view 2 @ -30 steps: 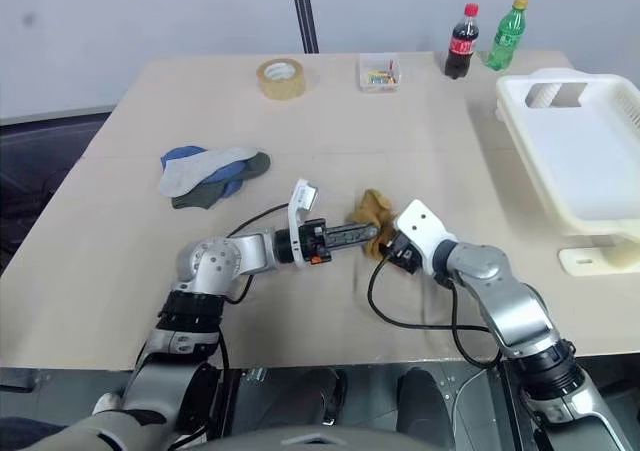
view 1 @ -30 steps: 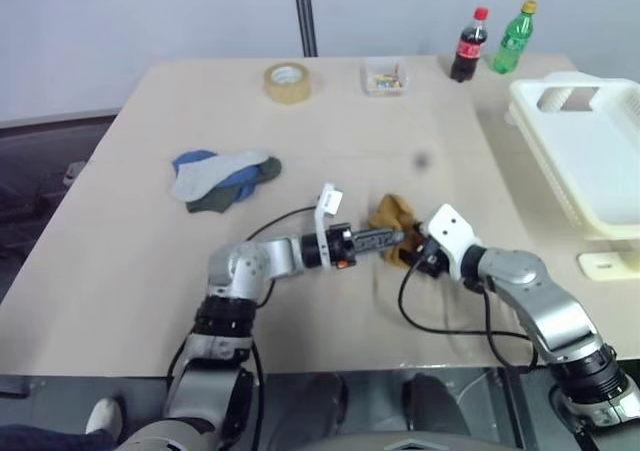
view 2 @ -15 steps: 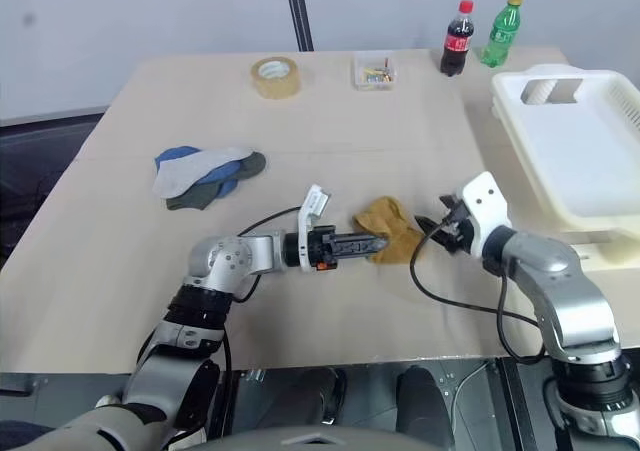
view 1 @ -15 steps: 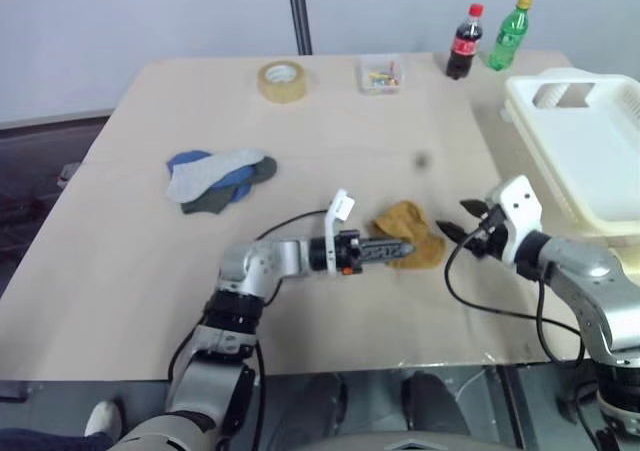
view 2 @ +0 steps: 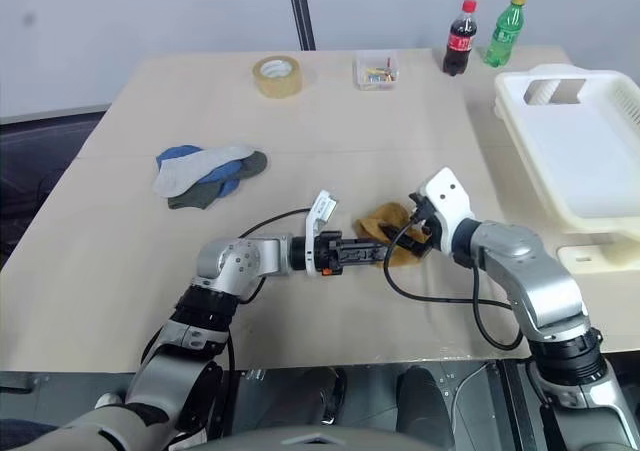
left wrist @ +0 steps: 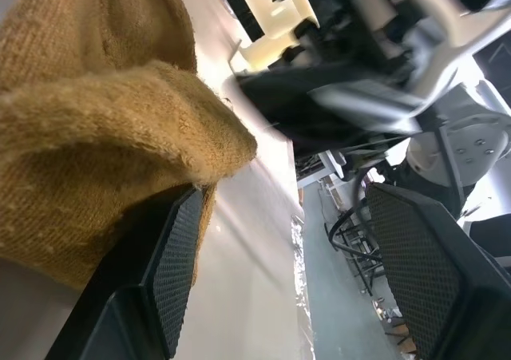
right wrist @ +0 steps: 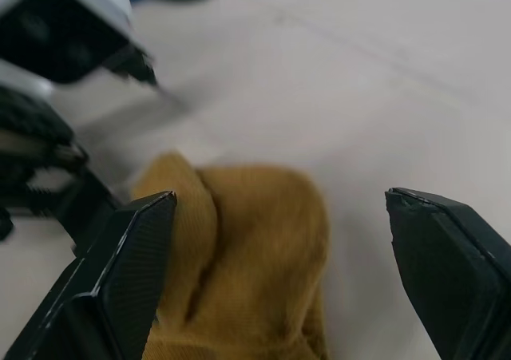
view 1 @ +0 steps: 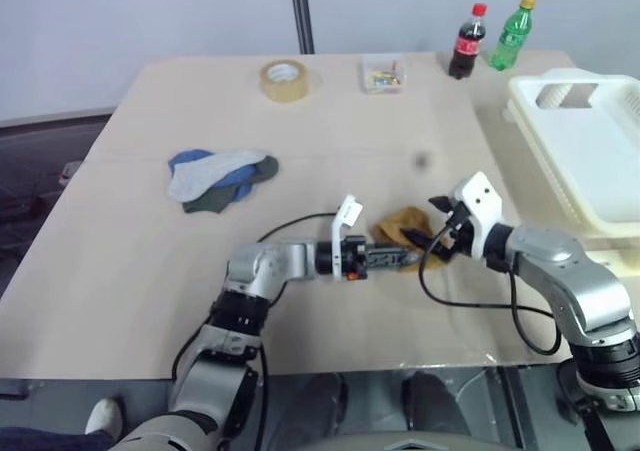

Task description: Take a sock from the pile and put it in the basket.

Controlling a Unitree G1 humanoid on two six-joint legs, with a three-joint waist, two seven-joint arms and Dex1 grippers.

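A mustard-yellow sock (view 1: 408,231) lies crumpled on the table between my two grippers. My left gripper (view 1: 405,259) points level at it from the left; in the left wrist view its fingers (left wrist: 172,272) stand wide apart, and the sock (left wrist: 104,120) drapes over one of them. My right gripper (view 1: 437,227) hovers at the sock's right edge, open, with the sock (right wrist: 239,256) below its spread fingers. The pile (view 1: 220,178) of blue, light grey and dark socks rests further left. The white basket (view 1: 540,136) stands at the table's right edge.
Along the far edge stand a tape roll (view 1: 285,80), a small clear box (view 1: 383,75), a cola bottle (view 1: 463,43) and a green bottle (view 1: 510,35). A small white piece (view 2: 600,259) lies in front of the basket. A dark pole (view 1: 300,11) rises behind the table.
My right gripper left the sock, pulled away to the right, and has come back to its right edge with the jaws wider. The left gripper has stayed at the sock.
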